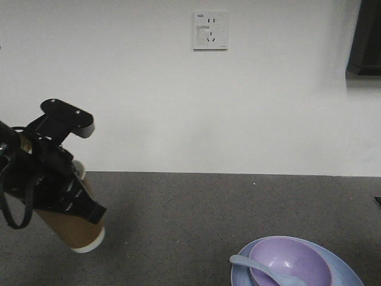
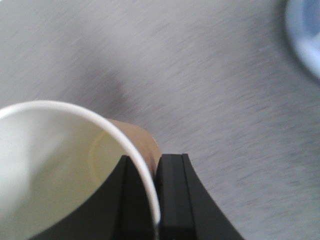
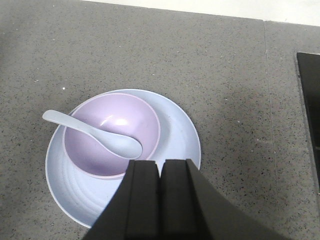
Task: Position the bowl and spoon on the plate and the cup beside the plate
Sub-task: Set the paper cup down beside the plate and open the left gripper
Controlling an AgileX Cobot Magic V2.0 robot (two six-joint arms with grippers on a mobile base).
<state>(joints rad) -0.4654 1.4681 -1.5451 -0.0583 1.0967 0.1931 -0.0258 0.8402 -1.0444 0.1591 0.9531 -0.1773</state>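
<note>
While the brown paper cup (image 1: 72, 229) hung tilted above the grey countertop (image 1: 196, 208), the left gripper (image 2: 156, 200) pinched its wall, one finger inside the cream interior. Over at four o'clock from it sat the light-blue plate (image 3: 177, 137), with the lavender bowl (image 3: 102, 150) on it and the pale blue spoon (image 3: 107, 137) lying in the bowl, handle toward ten o'clock. The right gripper (image 3: 160, 187) hovered above them, jaws pressed together, holding nothing.

No words, brands or numbers can be read anywhere. The wall socket (image 1: 209, 30) bears a tiny dark mark at its upper left corner, too small to make out. The cup (image 1: 70, 229), bowl (image 3: 111, 135), spoon (image 3: 95, 132) and plate (image 3: 175, 145) are plain.
</note>
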